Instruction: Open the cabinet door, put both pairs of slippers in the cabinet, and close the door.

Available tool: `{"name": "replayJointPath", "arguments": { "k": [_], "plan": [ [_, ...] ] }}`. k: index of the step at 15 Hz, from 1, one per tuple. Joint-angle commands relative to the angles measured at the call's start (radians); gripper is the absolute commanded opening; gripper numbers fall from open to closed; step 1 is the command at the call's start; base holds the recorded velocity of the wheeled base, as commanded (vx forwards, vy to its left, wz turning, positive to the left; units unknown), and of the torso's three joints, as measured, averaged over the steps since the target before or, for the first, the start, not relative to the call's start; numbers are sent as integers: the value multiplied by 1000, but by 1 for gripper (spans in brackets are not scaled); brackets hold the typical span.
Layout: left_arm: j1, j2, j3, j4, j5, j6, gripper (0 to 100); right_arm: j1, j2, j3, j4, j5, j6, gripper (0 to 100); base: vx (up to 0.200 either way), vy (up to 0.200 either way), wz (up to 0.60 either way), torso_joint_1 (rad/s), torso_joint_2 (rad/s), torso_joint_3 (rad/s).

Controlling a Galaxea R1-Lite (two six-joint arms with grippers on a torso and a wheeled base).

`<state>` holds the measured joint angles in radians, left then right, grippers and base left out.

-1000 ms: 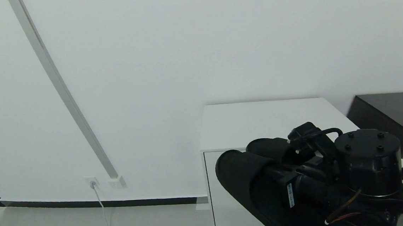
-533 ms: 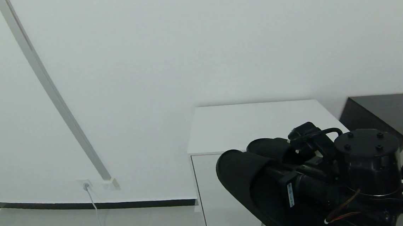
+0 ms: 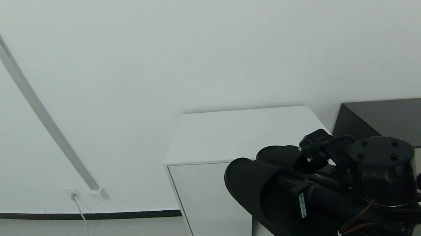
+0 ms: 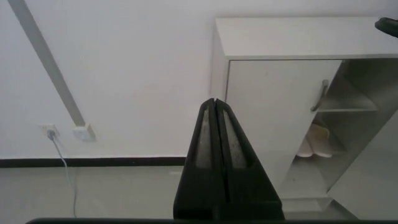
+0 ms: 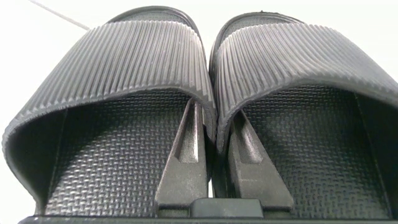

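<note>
Your right hand [image 5: 214,121] pinches the black slippers [image 5: 143,62] by their touching inner strap walls, up near the cabinet [image 3: 234,135]. They look light, soft and floppy, so grip deep. Your left hand [image 4: 215,124] is pressed together, empty.

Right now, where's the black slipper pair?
Black slippers sit lower right in the head view, pinched by the right gripper, before the white cabinet.
</note>
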<state>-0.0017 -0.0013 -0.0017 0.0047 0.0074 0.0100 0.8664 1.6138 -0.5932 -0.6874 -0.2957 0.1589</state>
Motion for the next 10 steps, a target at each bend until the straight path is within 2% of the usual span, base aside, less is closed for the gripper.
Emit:
{"name": "replayJointPath", "arguments": {
  "k": [1, 6, 10],
  "plan": [
    [0, 1, 0, 0, 0, 1, 0, 0, 9, 1, -1, -5, 2, 0, 0, -200, 0, 2, -2, -2],
    [0, 1, 2, 0, 2, -1, 0, 0, -5, 6, -6, -6, 2, 0, 0, -200, 0, 3, 3, 1],
    [0, 1, 2, 0, 5, -1, 0, 5, -17, 23, -6, -5, 1, 0, 0, 0, 0, 0, 0, 0]
  ]
}}
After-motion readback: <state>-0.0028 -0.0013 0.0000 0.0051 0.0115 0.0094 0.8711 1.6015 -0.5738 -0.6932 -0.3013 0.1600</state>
